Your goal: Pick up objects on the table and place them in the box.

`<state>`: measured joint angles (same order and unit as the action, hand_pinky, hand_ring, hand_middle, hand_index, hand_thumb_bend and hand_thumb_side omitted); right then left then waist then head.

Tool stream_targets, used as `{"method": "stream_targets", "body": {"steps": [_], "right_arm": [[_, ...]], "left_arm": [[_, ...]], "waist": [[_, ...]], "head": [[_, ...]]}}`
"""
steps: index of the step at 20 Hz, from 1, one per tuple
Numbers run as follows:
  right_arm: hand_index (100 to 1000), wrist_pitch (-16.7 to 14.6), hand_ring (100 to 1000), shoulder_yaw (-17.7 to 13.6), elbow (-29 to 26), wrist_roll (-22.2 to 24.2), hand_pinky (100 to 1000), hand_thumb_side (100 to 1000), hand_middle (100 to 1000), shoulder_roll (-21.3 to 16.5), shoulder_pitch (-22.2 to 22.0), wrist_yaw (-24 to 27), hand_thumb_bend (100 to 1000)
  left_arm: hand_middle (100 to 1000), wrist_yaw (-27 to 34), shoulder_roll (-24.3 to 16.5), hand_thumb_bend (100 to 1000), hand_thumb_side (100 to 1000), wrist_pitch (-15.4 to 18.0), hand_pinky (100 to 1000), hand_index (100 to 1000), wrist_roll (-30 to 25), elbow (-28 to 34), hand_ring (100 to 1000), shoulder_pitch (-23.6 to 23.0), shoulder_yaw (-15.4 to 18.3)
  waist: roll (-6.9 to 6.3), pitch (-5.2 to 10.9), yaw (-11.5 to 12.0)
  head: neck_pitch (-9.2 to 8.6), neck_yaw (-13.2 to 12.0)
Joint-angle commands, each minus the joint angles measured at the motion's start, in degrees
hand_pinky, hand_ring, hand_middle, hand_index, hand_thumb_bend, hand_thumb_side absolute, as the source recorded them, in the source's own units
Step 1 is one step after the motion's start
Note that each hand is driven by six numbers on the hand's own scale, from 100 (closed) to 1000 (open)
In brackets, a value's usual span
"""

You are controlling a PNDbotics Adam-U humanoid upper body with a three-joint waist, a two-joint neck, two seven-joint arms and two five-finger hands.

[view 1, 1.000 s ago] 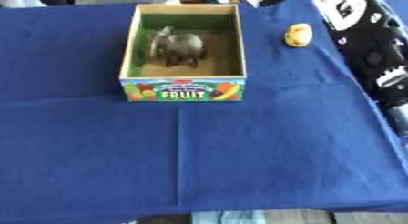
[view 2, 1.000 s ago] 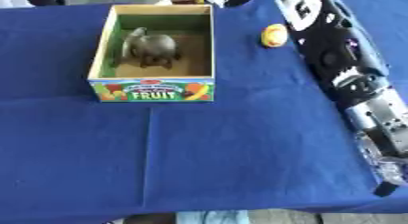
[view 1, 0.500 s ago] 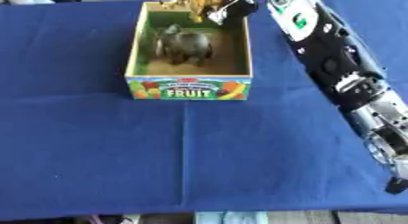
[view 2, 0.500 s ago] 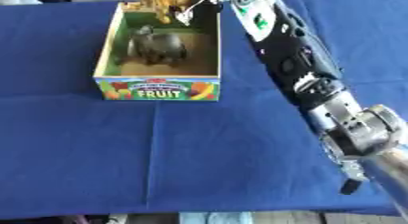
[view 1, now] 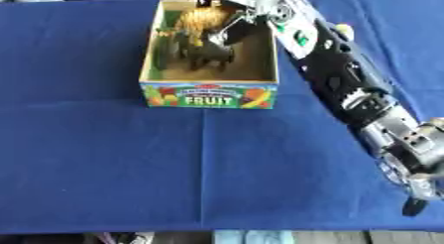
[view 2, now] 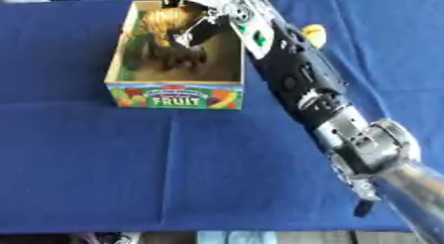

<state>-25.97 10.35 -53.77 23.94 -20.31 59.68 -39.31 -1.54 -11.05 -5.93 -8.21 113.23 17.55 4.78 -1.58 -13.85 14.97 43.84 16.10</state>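
The right hand (view 1: 236,21) hangs over the fruit box (view 1: 210,91), fingers curled round a golden-brown toy above a dark toy (view 1: 206,53) inside, while a yellow piece (view 2: 314,35) waits on the desk (view 1: 104,163)
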Motion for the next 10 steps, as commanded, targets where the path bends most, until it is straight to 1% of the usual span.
{"method": "stream_targets", "body": {"steps": [1, 4, 5, 6, 7, 8, 9, 10], "right_arm": [[601, -0.6, 716, 0.2, 0.6, 0.4, 906, 115, 414, 0.5, 0.3, -1.8, 100], [607, -1.0, 719, 0.3, 1.2, 0.6, 906, 165, 421, 0.5, -0.1, -2.7, 100], [610, -1.1, 720, 0.3, 1.4, 0.6, 907, 196, 423, 0.6, -0.3, -3.0, 103], [614, -1.2, 722, 0.3, 1.7, 0.6, 907, 226, 427, 0.6, -0.4, -3.2, 143], [620, -1.3, 725, 0.3, 1.9, 0.8, 908, 217, 432, 0.6, -0.5, -3.4, 226], [627, -1.4, 727, 0.3, 2.1, 1.0, 909, 273, 440, 0.7, -0.6, -3.6, 229], [638, -1.5, 731, 0.3, 2.3, 1.2, 911, 292, 449, 0.7, -0.7, -3.8, 266], [664, -1.6, 740, 0.4, 2.5, 1.6, 917, 328, 468, 0.7, -0.7, -4.0, 333]], "left_arm": [[660, 0.2, -0.5, 190, 509, 0.0, 593, 723, -0.2, 0.7, 605, 0.6, 0.1], [660, 0.1, -0.5, 191, 509, 0.0, 593, 723, -0.1, 0.7, 605, 0.6, 0.2], [660, 0.1, -0.5, 191, 509, 0.0, 593, 723, -0.1, 0.7, 605, 0.6, 0.2], [659, 0.1, -0.5, 191, 509, 0.0, 593, 723, -0.1, 0.8, 605, 0.6, 0.1], [659, 0.1, -0.5, 191, 509, -0.1, 593, 722, -0.2, 0.8, 605, 0.6, 0.1], [659, 0.1, -0.5, 192, 508, -0.1, 593, 722, -0.1, 0.8, 605, 0.6, 0.2], [659, 0.1, -0.5, 192, 509, -0.1, 593, 722, -0.1, 0.8, 605, 0.6, 0.2], [659, 0.1, -0.5, 192, 508, -0.1, 593, 722, -0.1, 0.8, 605, 0.6, 0.2]], "waist": [[0.03, 0.86, 0.2], [0.15, 0.87, 0.1], [0.19, 0.86, 0.1], [0.22, 0.86, 0.1], [0.23, 0.86, 0.1], [0.25, 0.87, 0.0], [0.25, 0.88, 0.0], [0.25, 0.88, 0.0]], "head": [[0.28, 0.2], [0.28, 0.2], [0.28, 0.1], [0.28, 0.1], [0.28, 0.2], [0.28, 0.2], [0.28, 0.1], [0.28, 0.1]]}}
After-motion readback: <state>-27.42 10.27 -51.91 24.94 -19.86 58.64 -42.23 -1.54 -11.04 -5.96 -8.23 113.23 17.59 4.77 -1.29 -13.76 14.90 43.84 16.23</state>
